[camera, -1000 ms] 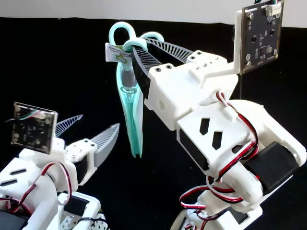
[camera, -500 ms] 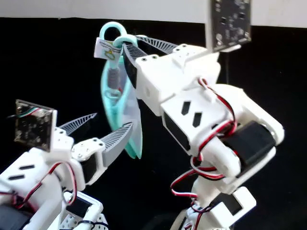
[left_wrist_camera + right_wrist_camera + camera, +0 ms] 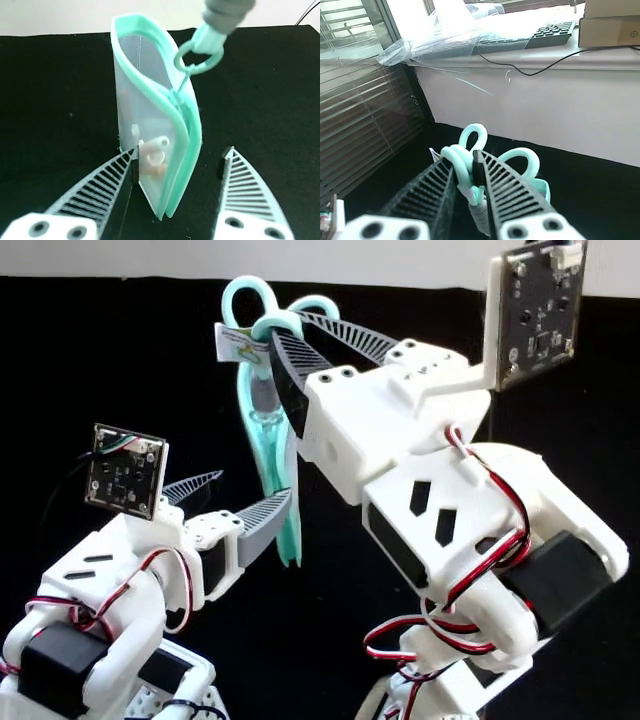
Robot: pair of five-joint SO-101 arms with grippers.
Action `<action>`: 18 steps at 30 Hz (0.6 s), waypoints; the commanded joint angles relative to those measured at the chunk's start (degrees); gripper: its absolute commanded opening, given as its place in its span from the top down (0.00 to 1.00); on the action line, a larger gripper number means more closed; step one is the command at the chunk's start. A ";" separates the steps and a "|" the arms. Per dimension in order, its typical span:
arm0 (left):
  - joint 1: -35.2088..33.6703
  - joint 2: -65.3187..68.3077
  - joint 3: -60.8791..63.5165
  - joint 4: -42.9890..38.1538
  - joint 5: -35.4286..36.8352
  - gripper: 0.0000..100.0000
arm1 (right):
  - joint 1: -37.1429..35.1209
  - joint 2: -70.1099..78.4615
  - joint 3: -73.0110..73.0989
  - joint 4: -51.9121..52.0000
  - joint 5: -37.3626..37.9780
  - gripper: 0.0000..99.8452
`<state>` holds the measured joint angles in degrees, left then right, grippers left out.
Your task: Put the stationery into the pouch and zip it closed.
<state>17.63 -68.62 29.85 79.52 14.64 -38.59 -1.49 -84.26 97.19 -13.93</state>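
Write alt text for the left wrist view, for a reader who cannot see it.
A translucent mint-green pouch hangs upright over a black table, its lower end between the open fingers of the left gripper. Small pale items lie in its bottom, and a mint ring sits near its top.
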 commanded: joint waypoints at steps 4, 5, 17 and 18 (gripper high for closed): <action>-0.75 0.40 -0.13 -2.37 0.09 0.73 | -0.48 -0.04 -1.80 0.04 -0.35 0.99; -0.75 0.48 -0.13 -2.46 0.09 0.73 | -0.48 -0.04 -1.80 0.04 -0.35 0.99; -0.48 0.48 5.23 -10.46 0.26 0.73 | -0.57 0.04 -1.45 0.13 -0.26 0.99; -0.48 0.48 5.23 -10.55 0.26 0.73 | -0.57 0.04 -1.45 0.13 -0.26 0.99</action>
<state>17.63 -68.00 35.21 70.81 14.64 -38.59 -1.49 -84.26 97.19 -13.93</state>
